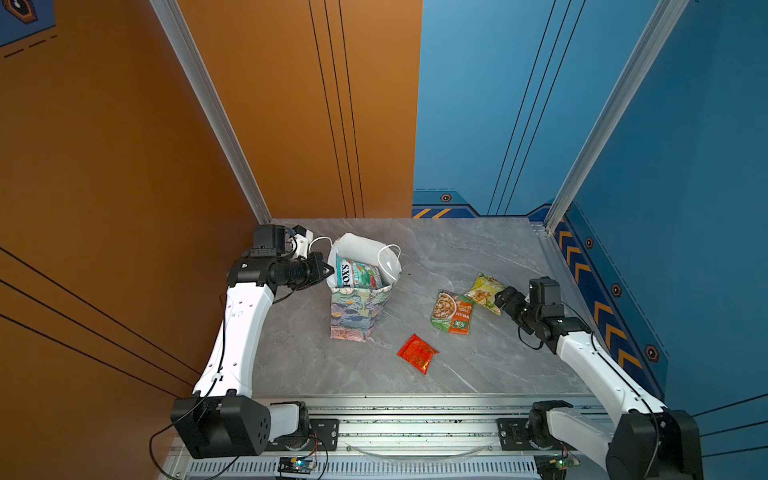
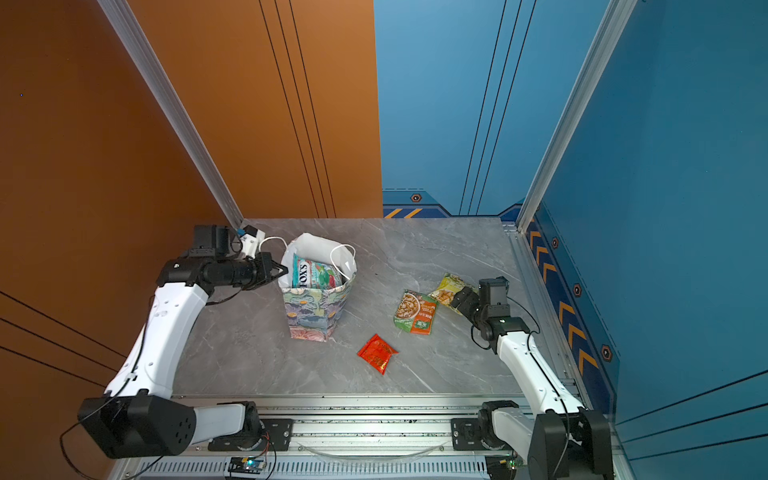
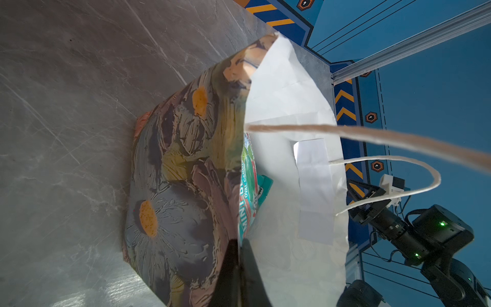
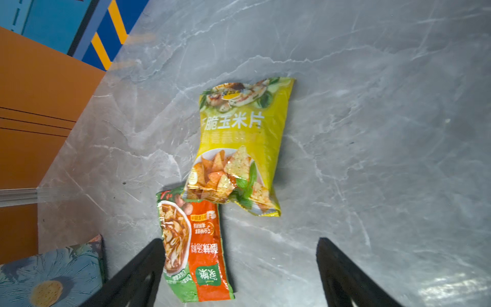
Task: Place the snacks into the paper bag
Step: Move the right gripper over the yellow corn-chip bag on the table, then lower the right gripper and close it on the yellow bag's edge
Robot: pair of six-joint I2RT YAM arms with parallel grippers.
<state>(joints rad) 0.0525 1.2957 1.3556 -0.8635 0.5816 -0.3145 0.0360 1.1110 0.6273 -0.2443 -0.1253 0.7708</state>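
The floral paper bag (image 1: pixel 357 311) (image 2: pixel 311 311) stands upright at the table's back left with its mouth open. A teal FOX'S packet (image 1: pixel 357 274) (image 3: pixel 251 186) sticks up inside it. My left gripper (image 1: pixel 330 272) (image 3: pixel 239 244) is shut on the bag's left rim, pinching the paper. Three snacks lie flat on the table: a yellow chip bag (image 1: pixel 484 291) (image 4: pixel 239 146), a green-orange packet (image 1: pixel 452 311) (image 4: pixel 196 244) that the chip bag partly overlaps, and a small red packet (image 1: pixel 417 353). My right gripper (image 1: pixel 500 299) (image 4: pixel 240 240) hovers open at the chip bag's right end, holding nothing.
The grey marble table (image 1: pixel 478 374) is boxed in by an orange wall (image 1: pixel 124 208) on the left and a blue chevron-striped wall (image 1: pixel 602 311) close behind my right arm. An aluminium rail (image 1: pixel 415 415) runs along the front edge.
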